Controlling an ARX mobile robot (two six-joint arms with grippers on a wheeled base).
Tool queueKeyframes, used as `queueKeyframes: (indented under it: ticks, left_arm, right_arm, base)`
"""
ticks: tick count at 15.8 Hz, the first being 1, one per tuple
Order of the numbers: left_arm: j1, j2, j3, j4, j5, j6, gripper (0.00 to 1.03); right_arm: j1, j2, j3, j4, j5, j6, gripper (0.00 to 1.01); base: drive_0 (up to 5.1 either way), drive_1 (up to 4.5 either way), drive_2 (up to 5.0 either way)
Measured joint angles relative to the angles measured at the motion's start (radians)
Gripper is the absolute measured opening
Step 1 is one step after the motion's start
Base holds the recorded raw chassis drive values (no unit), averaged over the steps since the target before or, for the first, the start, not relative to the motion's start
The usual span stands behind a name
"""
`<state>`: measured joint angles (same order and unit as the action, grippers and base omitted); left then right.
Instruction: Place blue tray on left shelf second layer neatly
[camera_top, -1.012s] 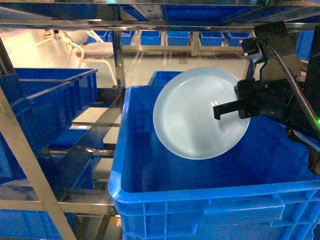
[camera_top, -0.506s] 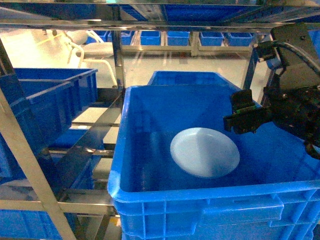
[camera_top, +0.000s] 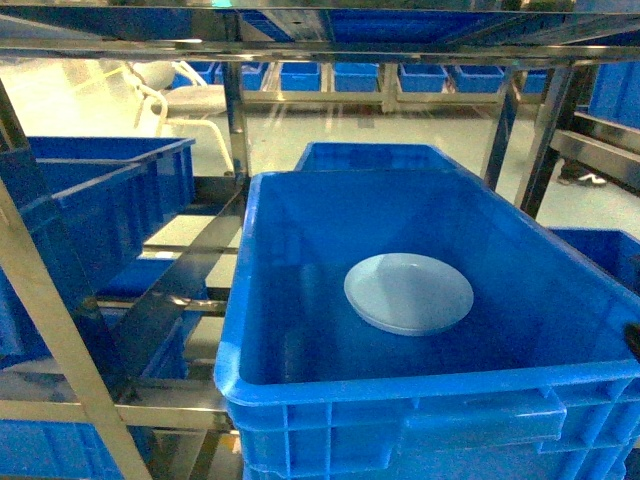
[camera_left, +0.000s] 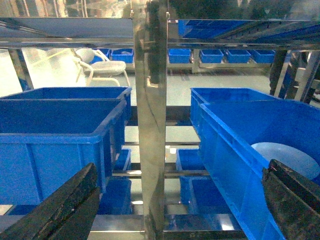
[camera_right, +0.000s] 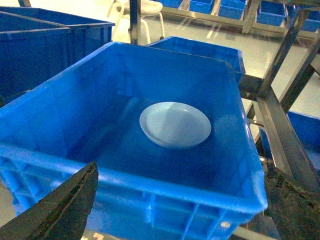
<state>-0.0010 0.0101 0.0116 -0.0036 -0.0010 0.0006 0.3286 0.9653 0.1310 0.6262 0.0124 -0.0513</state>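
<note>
Between the right gripper's (camera_right: 182, 212) spread dark fingers, seen from its wrist camera, nothing is held: it has let go and backed out of the head view, where a second ago it gripped the white plate (camera_top: 408, 292) tilted on edge. The left gripper (camera_left: 182, 210) hangs open too, facing a post of the left shelf (camera_left: 150, 120). The plate now lies flat, face up, on the floor of the big crate (camera_top: 400, 395), roughly central, slightly toward its far edge. Being round, it shows no long axis. The placing looks done.
</note>
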Motion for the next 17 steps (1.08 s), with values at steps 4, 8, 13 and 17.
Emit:
queueKeyframes:
  ticks: [4, 8, 13, 17]
  left_arm:
    - [0.0, 0.0, 0.0, 0.0, 0.0, 0.0, 0.98]
    - [0.0, 0.0, 0.0, 0.0, 0.0, 0.0, 0.98]
    - [0.0, 0.0, 0.0, -0.002, 0.0, 0.0, 0.98]
    - [0.0, 0.0, 0.0, 0.0, 0.0, 0.0, 0.98]
  right_arm:
    - [0.039, -0.533, -0.074, -0.397, 0.04, -0.01, 0.98]
    - [-0.05, -0.739, -0.117, -0.394, 0.276, 0.034, 0.5]
    - [-0.103, -0.918, -0.117, -0.601, 0.209, 0.037, 0.2]
    - [-0.145, -0.958, -0.117, -0.604, 0.177, 0.037, 0.06]
  base:
    - [0.0, 0.0, 0.0]
    - [0.0, 0.0, 0.0]
    - [0.0, 0.0, 0.0]
    - [0.0, 0.0, 0.0]
